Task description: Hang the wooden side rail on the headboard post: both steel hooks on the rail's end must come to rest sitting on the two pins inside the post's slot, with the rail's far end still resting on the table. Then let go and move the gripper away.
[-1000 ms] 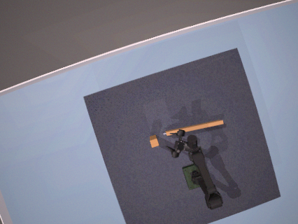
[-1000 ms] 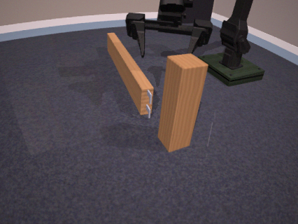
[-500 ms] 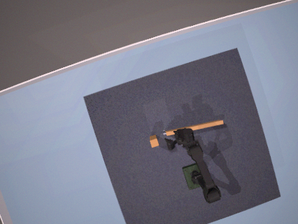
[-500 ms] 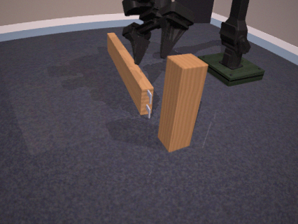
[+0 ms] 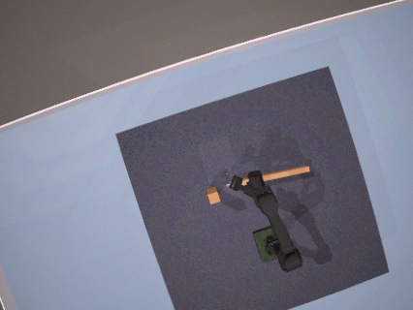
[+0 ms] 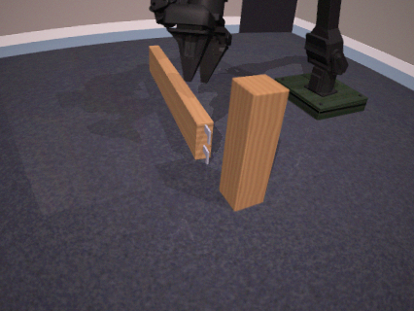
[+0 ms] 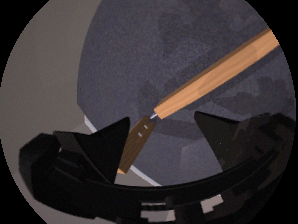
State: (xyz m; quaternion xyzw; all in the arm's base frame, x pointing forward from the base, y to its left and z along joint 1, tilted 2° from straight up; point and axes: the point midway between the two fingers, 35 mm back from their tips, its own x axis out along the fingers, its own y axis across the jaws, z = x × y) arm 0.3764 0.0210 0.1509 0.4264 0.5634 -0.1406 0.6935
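Note:
The wooden side rail (image 5: 286, 173) (image 6: 177, 97) (image 7: 220, 72) lies on its long edge on the dark mat. Its two steel hooks (image 6: 207, 141) face the upright headboard post (image 5: 213, 196) (image 6: 253, 141) (image 7: 133, 145), with a small gap between them. The post's slot is visible in the wrist view. My gripper (image 5: 232, 184) (image 6: 195, 80) (image 7: 162, 117) is open and empty. It hangs above the rail near its hook end, fingers pointing down and clear of the wood.
The arm's green base plate (image 5: 262, 242) (image 6: 340, 102) stands behind and to the right of the post. The dark mat (image 5: 160, 194) (image 6: 97, 219) lies on a light blue table (image 5: 58, 194) with a pale edge at the back.

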